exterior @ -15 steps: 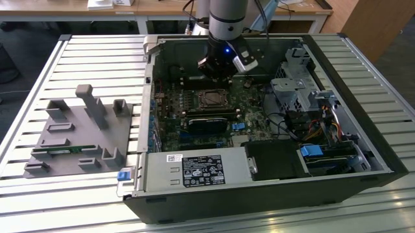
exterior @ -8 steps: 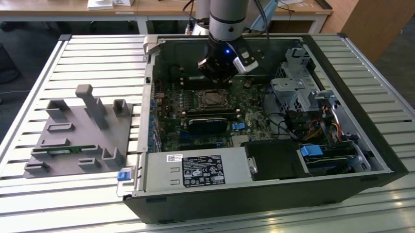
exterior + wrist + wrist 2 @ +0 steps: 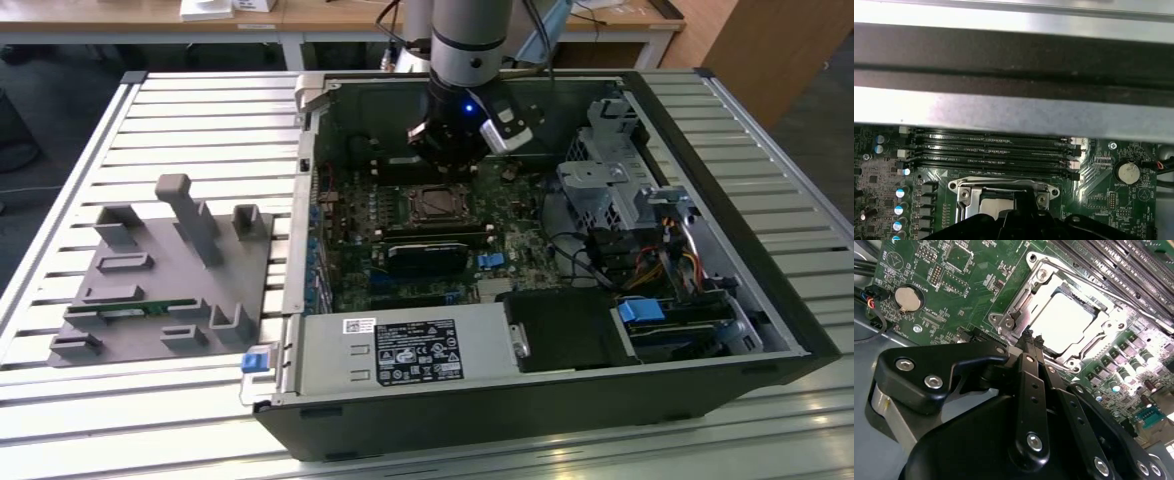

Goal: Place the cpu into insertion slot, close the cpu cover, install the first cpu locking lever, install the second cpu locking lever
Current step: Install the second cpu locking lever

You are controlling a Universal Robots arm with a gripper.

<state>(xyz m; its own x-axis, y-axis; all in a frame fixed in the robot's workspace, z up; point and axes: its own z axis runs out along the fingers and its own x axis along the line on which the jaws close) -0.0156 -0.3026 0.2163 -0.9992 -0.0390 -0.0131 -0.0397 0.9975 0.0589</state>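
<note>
- Cpu (image 3: 1063,326) sits flat in the insertion slot (image 3: 1066,295) on the green circuit board (image 3: 974,285); I see its pale silver top framed by metal in the second wrist view.
- I read the cpu cover (image 3: 1102,326) as lying down over the chip, its cut-out showing the bright top.
- My gripper (image 3: 1032,340) hangs just at the near edge of the socket, its black fingers (image 3: 1027,371) drawn close together with nothing between them; I cannot tell whether the tips touch the metal frame.
- From the exterior view, the arm (image 3: 470,40) reaches down into the open computer case (image 3: 561,400), with the gripper (image 3: 447,165) right above the socket (image 3: 437,203).
- A round coin battery (image 3: 907,299) lies on the board well apart from the socket.
- In the first wrist view, long memory slots (image 3: 994,150) run beside the cover (image 3: 1004,187).
- A grey fixture block (image 3: 167,270) stands on the slatted table (image 3: 200,110), at the exterior view's left of the case.
</note>
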